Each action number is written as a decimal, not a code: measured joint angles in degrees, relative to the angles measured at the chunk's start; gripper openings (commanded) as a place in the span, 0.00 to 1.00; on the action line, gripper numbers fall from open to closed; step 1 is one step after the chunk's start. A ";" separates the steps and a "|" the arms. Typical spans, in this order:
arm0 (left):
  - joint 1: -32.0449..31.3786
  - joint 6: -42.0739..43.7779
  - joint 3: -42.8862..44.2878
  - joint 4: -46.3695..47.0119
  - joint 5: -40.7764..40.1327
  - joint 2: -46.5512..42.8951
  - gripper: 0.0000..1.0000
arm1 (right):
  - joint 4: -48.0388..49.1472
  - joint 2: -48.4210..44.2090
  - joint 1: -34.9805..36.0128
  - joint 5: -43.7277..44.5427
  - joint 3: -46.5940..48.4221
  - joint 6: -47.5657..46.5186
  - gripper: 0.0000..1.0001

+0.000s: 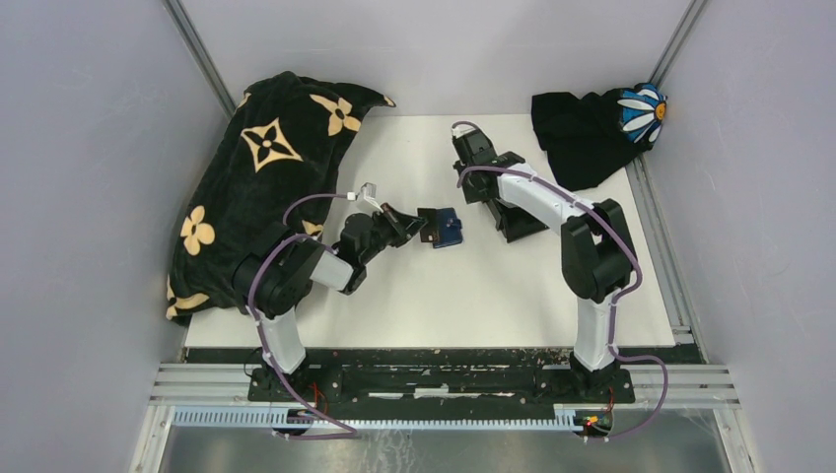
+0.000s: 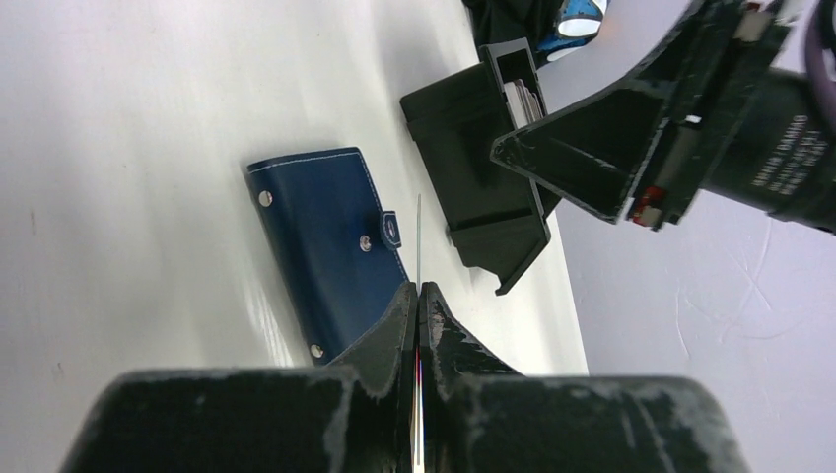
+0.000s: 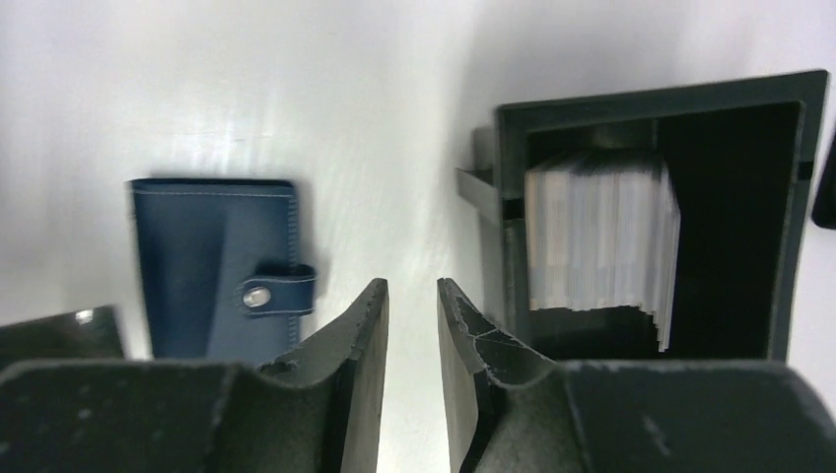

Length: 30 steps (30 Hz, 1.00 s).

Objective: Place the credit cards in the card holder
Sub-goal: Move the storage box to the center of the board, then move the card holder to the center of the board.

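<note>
my left pincer (image 2: 418,293) is clamped tight on one card (image 2: 419,232). the wrist cam only catches it edge-on as a thin line sticking out past the tips, so i honestly can't tell its colour. it hangs just above the left-hand edge of the card holder (image 2: 325,254), away from the snap tab.

the card holder is lying flat on the white desk (image 1: 444,296), about mid-desk, folded shut with the tab snapped down. from the top cam it's just off the tips of my left pincer.

my right pincer (image 3: 412,296) has its fingers a narrow gap apart with nothing between them. it's up over the desk, with the card holder on one side and the black tray (image 3: 651,94) on the other. the tray sits on the desk near the card holder, not touching it, and there's a stack of cards (image 3: 601,246) standing on edge inside, packed against one end.

a black cloth with tan flowers (image 1: 266,177) is bunched up along the left side of the desk.
</note>
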 measured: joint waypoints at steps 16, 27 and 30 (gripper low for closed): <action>0.00 -0.59 -7.48 3.78 -2.51 -0.63 0.03 | 0.09 6.49 2.93 -1.01 1.01 2.14 0.29; 0.00 -0.57 -10.19 3.80 -4.70 -4.35 0.03 | 1.07 6.86 4.24 -4.11 -0.15 3.74 0.29; 0.00 -0.59 -10.64 3.78 -4.98 -5.70 0.03 | 1.57 7.08 5.46 -4.76 -0.26 4.55 0.29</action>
